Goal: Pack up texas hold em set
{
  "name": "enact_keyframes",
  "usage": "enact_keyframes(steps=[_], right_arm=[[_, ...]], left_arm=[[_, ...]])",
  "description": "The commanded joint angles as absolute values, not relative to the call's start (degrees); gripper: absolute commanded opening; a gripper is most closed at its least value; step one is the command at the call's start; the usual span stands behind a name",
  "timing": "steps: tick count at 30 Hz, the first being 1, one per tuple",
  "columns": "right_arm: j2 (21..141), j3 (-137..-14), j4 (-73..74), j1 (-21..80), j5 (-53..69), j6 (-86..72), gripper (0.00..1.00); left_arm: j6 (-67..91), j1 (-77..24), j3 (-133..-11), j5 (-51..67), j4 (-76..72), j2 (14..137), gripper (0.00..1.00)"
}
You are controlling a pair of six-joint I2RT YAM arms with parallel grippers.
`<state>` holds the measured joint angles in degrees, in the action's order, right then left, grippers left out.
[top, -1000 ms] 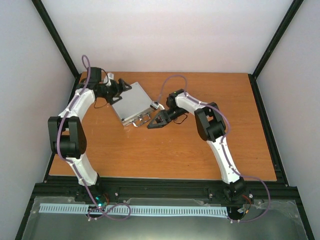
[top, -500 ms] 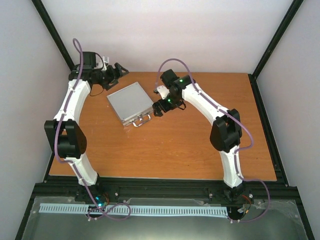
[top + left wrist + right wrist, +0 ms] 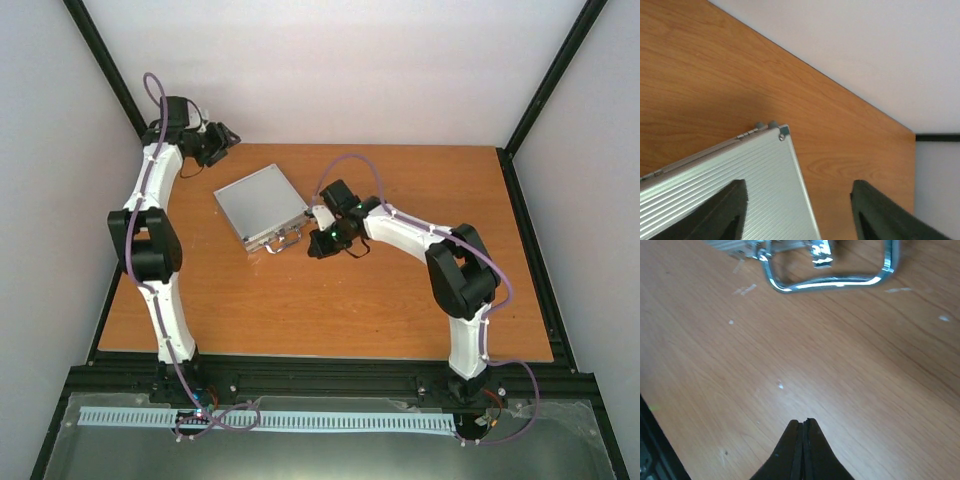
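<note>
The texas hold em set shows as a silver ribbed metal case [image 3: 258,203], lid down, lying at an angle on the wooden table. Its chrome handle [image 3: 285,240] points toward the near side and lies flat on the wood in the right wrist view, handle [image 3: 840,282]. My left gripper [image 3: 215,140] hangs open above the back left corner, apart from the case; in the left wrist view the case [image 3: 730,180] corner with its hinges sits below the left gripper [image 3: 800,200]. My right gripper [image 3: 315,245] is shut on nothing, just right of the handle, with the right gripper [image 3: 803,422] over bare wood.
The wooden table [image 3: 400,300] ends at a black frame and white walls at the back and sides. The table's back edge [image 3: 840,95] runs close behind the case. Small pale specks [image 3: 780,386] dot the wood near the handle.
The right gripper closed and came down beside the handle, still above the table. The left arm drew back and up from the case's back corner, its jaws narrowing.
</note>
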<state>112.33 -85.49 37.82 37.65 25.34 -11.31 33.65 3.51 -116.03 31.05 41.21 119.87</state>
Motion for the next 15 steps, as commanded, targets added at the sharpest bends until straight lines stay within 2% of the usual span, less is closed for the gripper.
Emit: enact_keyframes(steps=[1, 3, 4, 15], right_arm=[[112.5, -83.1, 18.2, 38.4, 30.8, -15.4, 0.03], [113.8, -83.2, 15.2, 38.5, 30.8, -15.3, 0.03], [114.2, -83.0, 13.6, 38.6, 30.2, -15.5, 0.03], [123.2, -87.0, 8.4, 39.4, 31.0, -16.7, 0.03]], left_arm=[[33.7, 4.0, -121.0, 29.9, 41.1, 123.7, 0.40], [34.8, 4.0, -121.1, 29.8, 39.5, 125.2, 0.07], [35.0, 3.9, -121.5, 29.8, 39.0, 126.0, 0.02], [36.7, 5.2, -131.8, 29.7, 40.8, 138.6, 0.01]])
